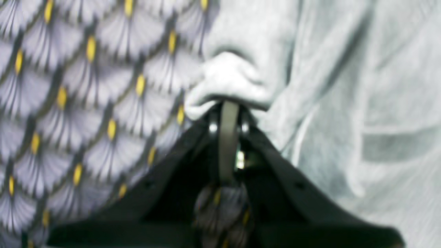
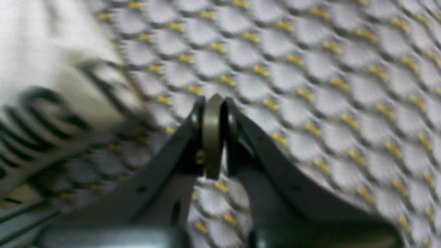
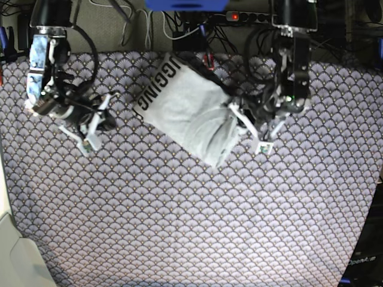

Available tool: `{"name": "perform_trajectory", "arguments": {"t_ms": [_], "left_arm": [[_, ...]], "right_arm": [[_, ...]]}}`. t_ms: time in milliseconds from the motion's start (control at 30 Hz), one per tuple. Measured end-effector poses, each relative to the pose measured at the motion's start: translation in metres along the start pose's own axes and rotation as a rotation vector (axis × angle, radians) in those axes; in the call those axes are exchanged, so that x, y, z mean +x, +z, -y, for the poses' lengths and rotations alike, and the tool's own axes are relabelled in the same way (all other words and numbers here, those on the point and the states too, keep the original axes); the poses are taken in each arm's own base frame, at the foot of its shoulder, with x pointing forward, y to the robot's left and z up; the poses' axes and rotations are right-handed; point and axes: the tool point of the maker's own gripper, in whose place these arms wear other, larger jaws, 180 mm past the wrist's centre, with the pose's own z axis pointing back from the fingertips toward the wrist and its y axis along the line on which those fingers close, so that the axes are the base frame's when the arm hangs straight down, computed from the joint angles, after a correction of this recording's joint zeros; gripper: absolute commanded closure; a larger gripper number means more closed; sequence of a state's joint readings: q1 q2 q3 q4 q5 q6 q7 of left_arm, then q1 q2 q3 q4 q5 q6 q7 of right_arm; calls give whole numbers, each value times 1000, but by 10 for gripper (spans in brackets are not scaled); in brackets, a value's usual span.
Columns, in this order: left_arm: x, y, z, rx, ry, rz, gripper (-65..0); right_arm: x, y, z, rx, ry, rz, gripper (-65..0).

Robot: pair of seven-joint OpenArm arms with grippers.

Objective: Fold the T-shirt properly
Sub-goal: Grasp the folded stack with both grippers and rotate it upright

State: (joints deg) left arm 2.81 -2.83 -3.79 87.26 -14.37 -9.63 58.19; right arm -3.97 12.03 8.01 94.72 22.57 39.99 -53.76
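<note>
The light grey T-shirt [image 3: 182,110] lies bunched at the back middle of the table, with black block lettering [image 3: 152,84] along its far left edge. My left gripper [image 1: 229,109] is shut on a bunched fold of the shirt [image 1: 227,81] at its right edge; in the base view the left gripper [image 3: 239,124] touches the shirt's right side. My right gripper [image 2: 213,103] is shut and empty over the scallop-patterned cloth, to the left of the shirt's lettered edge [image 2: 48,89]. In the base view the right gripper [image 3: 106,122] is left of the shirt and apart from it.
The scallop-patterned purple-grey cloth [image 3: 179,221] covers the whole table. Cables and a power strip [image 3: 239,17] run along the back edge. A pale surface [image 3: 15,257] shows at the front left corner.
</note>
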Motion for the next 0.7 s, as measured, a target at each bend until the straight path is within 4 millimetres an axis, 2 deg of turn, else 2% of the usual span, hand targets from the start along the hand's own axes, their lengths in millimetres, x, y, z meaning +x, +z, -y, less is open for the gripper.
{"name": "perform_trajectory", "arguments": {"t_ms": [133, 333, 500, 700], "left_arm": [[18, -13, 15, -32, 31, 13, -3], [55, -35, 39, -80, 50, 34, -3], [79, -54, 53, -121, 86, 108, -3], [96, -66, 68, -150, 119, 169, -2]], "right_arm": [[5, -15, -36, 86, 21, 3, 0], [-14, -23, -71, 163, 30, -43, 0], [-34, -23, -91, 207, 15, -75, 0], [-49, -20, -101, 230, -17, -83, 0]]}}
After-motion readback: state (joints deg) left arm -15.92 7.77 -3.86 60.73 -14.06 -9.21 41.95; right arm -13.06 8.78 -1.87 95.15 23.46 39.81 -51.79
